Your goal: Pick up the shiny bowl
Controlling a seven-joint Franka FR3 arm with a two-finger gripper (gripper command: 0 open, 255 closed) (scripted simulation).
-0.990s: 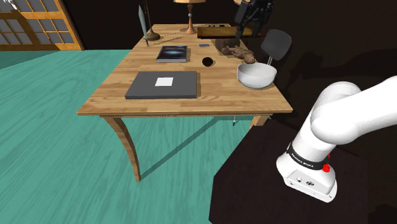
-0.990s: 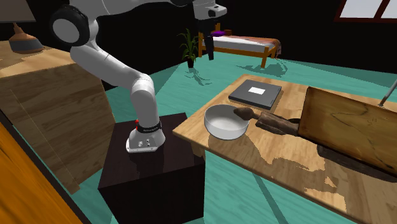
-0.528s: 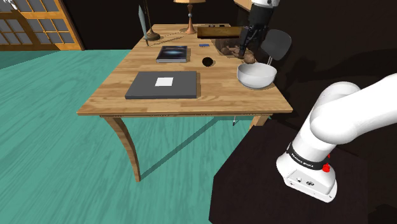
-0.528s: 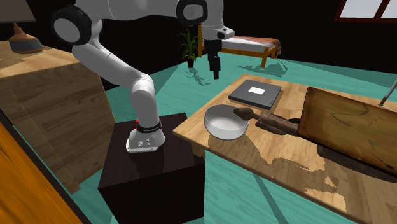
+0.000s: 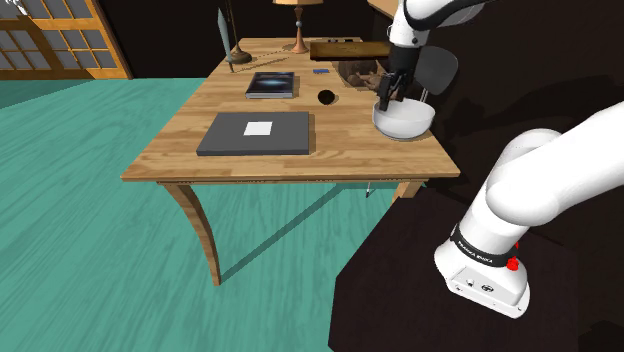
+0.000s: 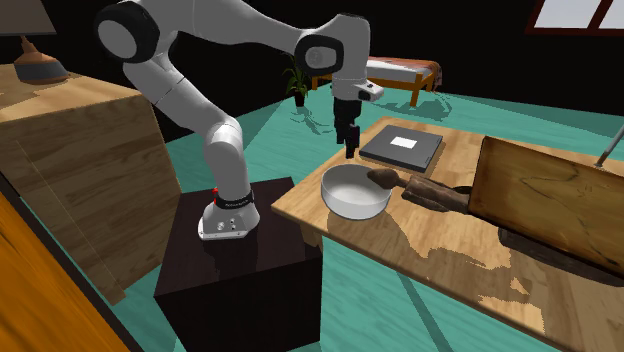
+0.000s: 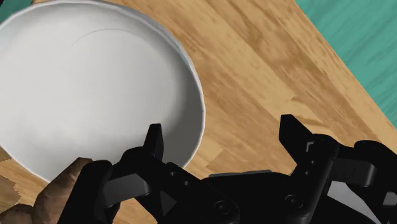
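Bowl (image 7: 95, 95), plain white, sits near the worktop (image 7: 267, 63) edge by the stand; end effector (image 7: 221, 126) hangs spread open astride its rim; I'd drop straight and pinch the wall, minding the brown lump (image 7: 60, 188) at the rim.

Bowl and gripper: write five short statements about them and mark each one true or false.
1. The gripper is open and holds nothing. True.
2. The bowl hangs lifted above the table. False: it stands on the table.
3. A brown object lies right by the bowl's rim. True.
4. The bowl is bright red. False: it is white.
5. The dark grey pad lies inside the bowl. False: it lies flat on the table, apart from the bowl.
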